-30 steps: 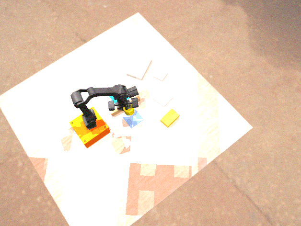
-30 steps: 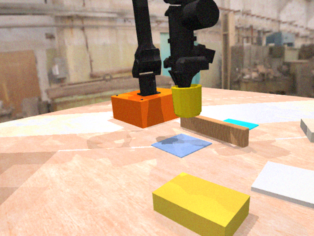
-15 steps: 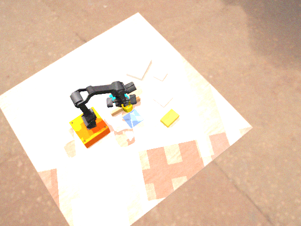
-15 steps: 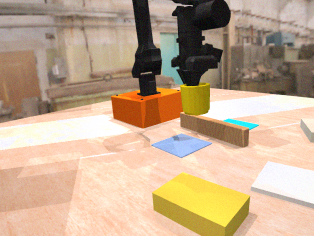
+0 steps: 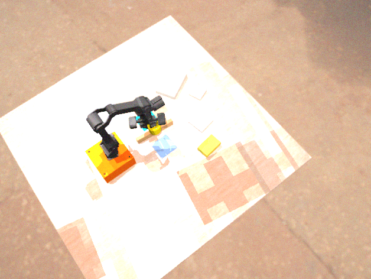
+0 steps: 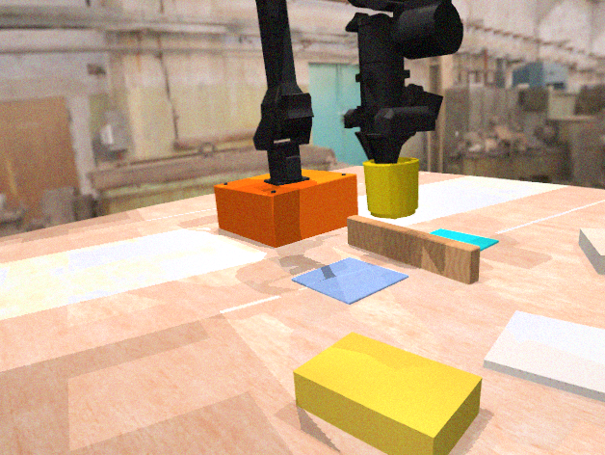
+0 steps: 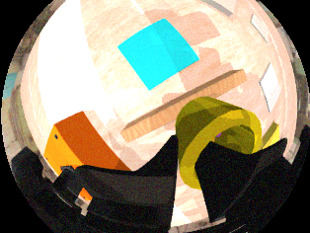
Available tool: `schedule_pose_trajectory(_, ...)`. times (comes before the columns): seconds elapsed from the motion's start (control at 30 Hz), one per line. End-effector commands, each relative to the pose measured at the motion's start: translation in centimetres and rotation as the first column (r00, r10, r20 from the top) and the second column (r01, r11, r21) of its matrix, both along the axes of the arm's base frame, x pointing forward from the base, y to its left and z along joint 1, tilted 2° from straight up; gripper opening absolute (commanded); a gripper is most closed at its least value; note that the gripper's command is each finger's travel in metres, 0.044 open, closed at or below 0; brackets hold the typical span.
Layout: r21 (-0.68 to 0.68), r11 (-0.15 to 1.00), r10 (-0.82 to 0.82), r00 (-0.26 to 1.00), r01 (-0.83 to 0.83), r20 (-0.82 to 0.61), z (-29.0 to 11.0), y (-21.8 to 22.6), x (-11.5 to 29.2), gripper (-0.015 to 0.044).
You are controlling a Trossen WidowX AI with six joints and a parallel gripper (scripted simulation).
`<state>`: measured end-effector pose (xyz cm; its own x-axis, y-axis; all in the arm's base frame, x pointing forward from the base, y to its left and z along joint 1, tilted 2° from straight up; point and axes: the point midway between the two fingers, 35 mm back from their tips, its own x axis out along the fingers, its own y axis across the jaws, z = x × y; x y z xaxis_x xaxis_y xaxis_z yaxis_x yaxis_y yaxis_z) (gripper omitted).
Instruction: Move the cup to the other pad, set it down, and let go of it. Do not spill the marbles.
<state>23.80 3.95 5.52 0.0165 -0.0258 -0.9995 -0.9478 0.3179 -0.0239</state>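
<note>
Carrying the yellow cup (image 6: 391,188) upright so the marbles stay in, the jaws are clamped on its rim; it is held clear of the desk (image 6: 146,342), seemingly above the wooden bar (image 6: 412,248), short of the cyan pad (image 6: 464,238).

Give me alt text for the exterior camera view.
A black pincer holds a yellow cup by its rim above a wooden bar, with a cyan pad beyond it and a blue pad in front.
</note>
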Motion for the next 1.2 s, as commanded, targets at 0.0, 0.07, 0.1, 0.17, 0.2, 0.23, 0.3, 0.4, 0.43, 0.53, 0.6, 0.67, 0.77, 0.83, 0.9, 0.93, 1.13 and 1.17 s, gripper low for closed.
schedule_pose_trajectory(0.0, -0.003, 1.0, -0.003, 1.0, 0.003, 0.001, 0.1, 0.7, 0.0, 0.0)
schedule_pose_trajectory(0.07, -0.003, 1.0, -0.003, 1.0, 0.003, 0.001, 0.1, 1.0, 0.0, 0.0)
schedule_pose_trajectory(0.1, -0.003, 1.0, -0.003, 1.0, 0.003, 0.001, 0.1, 1.2, 0.0, 0.0)
schedule_pose_trajectory(0.17, -0.003, 1.0, -0.003, 1.0, 0.003, 0.001, 0.0, 1.5, -0.1, 0.0)
schedule_pose_trajectory(0.2, -0.002, 1.0, -0.003, 1.0, 0.003, 0.001, 0.0, 1.7, -0.1, 0.0)
schedule_pose_trajectory(0.23, -0.002, 1.0, -0.003, 1.0, 0.003, 0.001, 0.0, 1.9, -0.1, 0.0)
schedule_pose_trajectory(0.3, -0.002, 1.0, -0.003, 1.0, 0.003, 0.001, 0.0, 2.2, -0.1, 0.0)
schedule_pose_trajectory(0.4, -0.002, 1.0, -0.003, 1.0, 0.003, 0.001, 0.0, 2.8, -0.2, 0.0)
schedule_pose_trajectory(0.43, -0.001, 1.0, -0.003, 1.0, 0.003, 0.001, 0.0, 3.0, -0.2, 0.0)
schedule_pose_trajectory(0.53, -0.001, 1.0, -0.003, 1.0, 0.003, 0.001, 0.0, 3.5, -0.3, 0.0)
schedule_pose_trajectory(0.6, -0.001, 1.0, -0.003, 1.0, 0.003, 0.001, 0.0, 3.9, -0.3, 0.0)
schedule_pose_trajectory(0.67, 0.0, 1.0, -0.003, 1.0, 0.003, 0.001, 0.0, 4.3, -0.3, 0.0)
schedule_pose_trajectory(0.77, 0.0, 1.0, -0.003, 1.0, 0.003, 0.001, 0.0, 4.8, -0.4, 0.0)
schedule_pose_trajectory(0.83, 0.0, 1.0, -0.003, 1.0, 0.003, 0.001, 0.0, 5.2, -0.4, 0.0)
schedule_pose_trajectory(0.9, 0.001, 1.0, -0.003, 1.0, 0.003, 0.001, 0.0, 5.6, -0.5, 0.0)
schedule_pose_trajectory(0.93, 0.001, 1.0, -0.003, 1.0, 0.003, 0.001, 0.0, 5.8, -0.5, 0.0)
schedule_pose_trajectory(1.13, 0.002, 1.0, -0.003, 1.0, 0.003, 0.001, 0.0, 6.9, -0.6, 0.0)
schedule_pose_trajectory(1.17, 0.002, 1.0, -0.003, 1.0, 0.003, 0.001, 0.0, 7.1, -0.7, 0.0)
